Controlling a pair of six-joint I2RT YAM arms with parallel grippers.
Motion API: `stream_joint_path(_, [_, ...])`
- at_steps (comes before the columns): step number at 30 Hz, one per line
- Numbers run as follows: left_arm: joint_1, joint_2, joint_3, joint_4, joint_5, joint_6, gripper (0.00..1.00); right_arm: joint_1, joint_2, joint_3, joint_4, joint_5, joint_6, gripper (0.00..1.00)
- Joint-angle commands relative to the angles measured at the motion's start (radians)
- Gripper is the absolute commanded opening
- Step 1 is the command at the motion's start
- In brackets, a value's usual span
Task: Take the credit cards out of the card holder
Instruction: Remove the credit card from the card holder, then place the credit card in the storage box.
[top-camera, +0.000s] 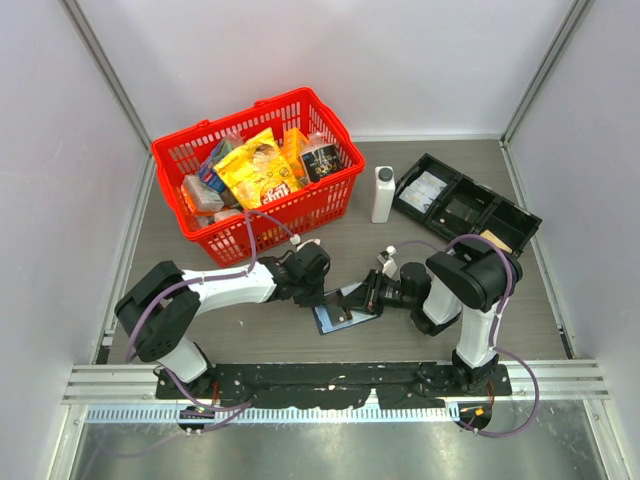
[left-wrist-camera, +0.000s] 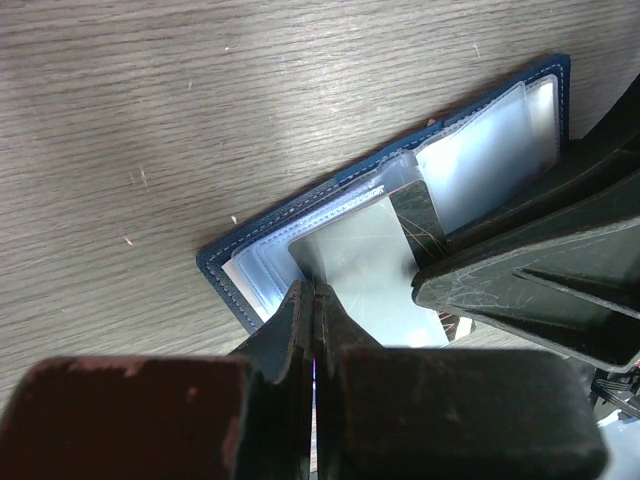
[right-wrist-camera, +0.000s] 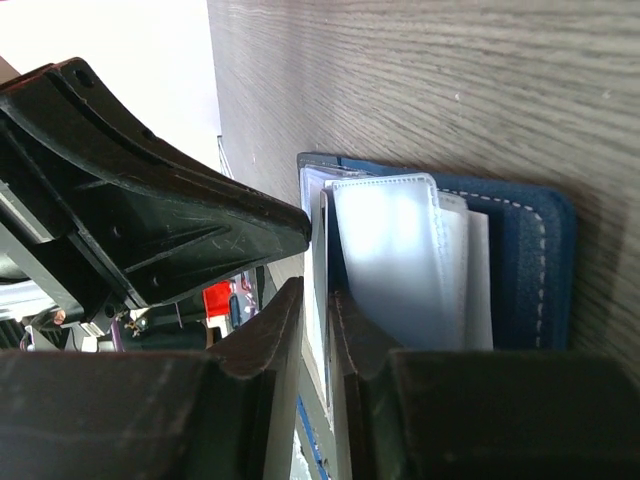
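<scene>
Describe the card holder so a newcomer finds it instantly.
From the red basket, come toward the near edge of the table. The card holder lies open there. It alone is navy blue with pale clear sleeves, unlike the black tray farther right.

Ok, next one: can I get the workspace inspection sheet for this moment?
surface: grey wood-grain table, no spills seen.
job's things: card holder lies open on the table between the grippers, clear sleeves fanned up; credit cards, none seen out on the table.
clutter: red basket of snack packets, white bottle and black compartment tray, all behind the work.
grippers: left gripper shut at a sleeve's edge; right gripper has a sleeve edge in a narrow gap, grip unclear.
cables: purple cables loop along both arms, one arcing in front of the basket; none on the card holder.
surroundings: white walls, metal rail at the near edge.
</scene>
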Motion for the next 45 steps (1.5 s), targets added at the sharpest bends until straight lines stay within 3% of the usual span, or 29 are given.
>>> stream_joint_path(1, [-0.003, 0.014, 0.018, -0.062, -0.029, 0.026, 0.00, -0.010, -0.045, -0.012, 0.116, -0.010, -0.025, 0.21])
stream_joint_path(9, [-0.003, 0.020, 0.018, -0.069, -0.036, 0.033, 0.00, -0.030, -0.046, -0.019, 0.113, -0.019, -0.027, 0.11])
stream_joint_path(12, [-0.005, 0.025, 0.018, -0.070, -0.038, 0.033, 0.00, -0.043, -0.055, -0.026, 0.115, -0.026, -0.028, 0.02])
stream_joint_path(28, [-0.003, 0.033, 0.024, -0.075, -0.041, 0.034, 0.00, -0.165, -0.147, -0.091, 0.043, -0.052, -0.063, 0.01])
stream_joint_path(32, [-0.003, 0.019, 0.044, -0.085, -0.042, 0.039, 0.00, -0.170, -0.307, -0.078, -0.192, 0.005, -0.164, 0.01])
stream_joint_path(37, [-0.003, -0.015, 0.093, -0.088, -0.050, 0.043, 0.03, -0.168, -0.678, 0.022, -0.755, 0.166, -0.361, 0.01])
stream_joint_path(39, [-0.003, -0.025, 0.117, -0.090, -0.055, 0.045, 0.07, -0.170, -0.808, 0.053, -0.897, 0.232, -0.392, 0.01])
stream_joint_path(43, [-0.003, -0.068, 0.160, -0.070, -0.055, 0.049, 0.16, -0.170, -1.023, 0.063, -1.020, 0.333, -0.360, 0.01])
stream_joint_path(45, [-0.005, -0.108, 0.163, -0.027, -0.053, 0.048, 0.28, -0.170, -1.117, 0.062, -1.042, 0.367, -0.334, 0.01])
